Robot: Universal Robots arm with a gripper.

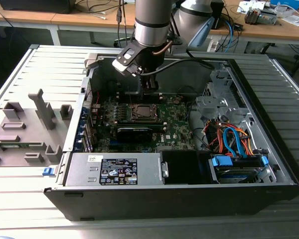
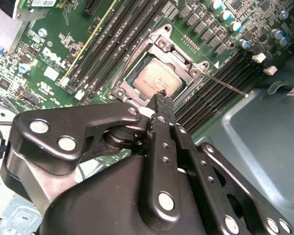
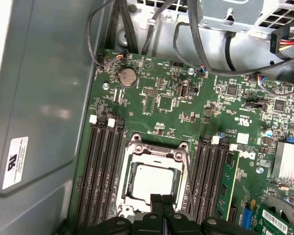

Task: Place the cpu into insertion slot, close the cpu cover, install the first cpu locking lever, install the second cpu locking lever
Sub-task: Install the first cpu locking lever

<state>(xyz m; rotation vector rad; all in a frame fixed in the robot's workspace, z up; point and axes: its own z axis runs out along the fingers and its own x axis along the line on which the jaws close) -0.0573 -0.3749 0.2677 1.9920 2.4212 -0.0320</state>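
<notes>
The cpu [image 3: 154, 178] [image 2: 156, 78] lies flat in the insertion slot [image 1: 142, 112] on the green board, its pale metal top showing. The cpu cover [image 3: 154, 152] [image 2: 172, 48] lies down around it as a metal frame. A thin lever rod [image 2: 226, 84] sticks out from one socket corner over the memory slots. My gripper [image 3: 161, 198] [image 2: 160, 96] [image 1: 149, 93] hovers just above the socket's edge. Its black fingertips are pressed together, shut, with nothing between them.
The open computer case [image 1: 269, 184] encloses the board. A power supply [image 1: 114, 172] and a drive with blue and orange cables [image 1: 236, 162] sit along the near side. Memory slots [image 3: 102, 171] flank the socket. A grey fixture block [image 1: 25, 124] stands at the exterior view's left.
</notes>
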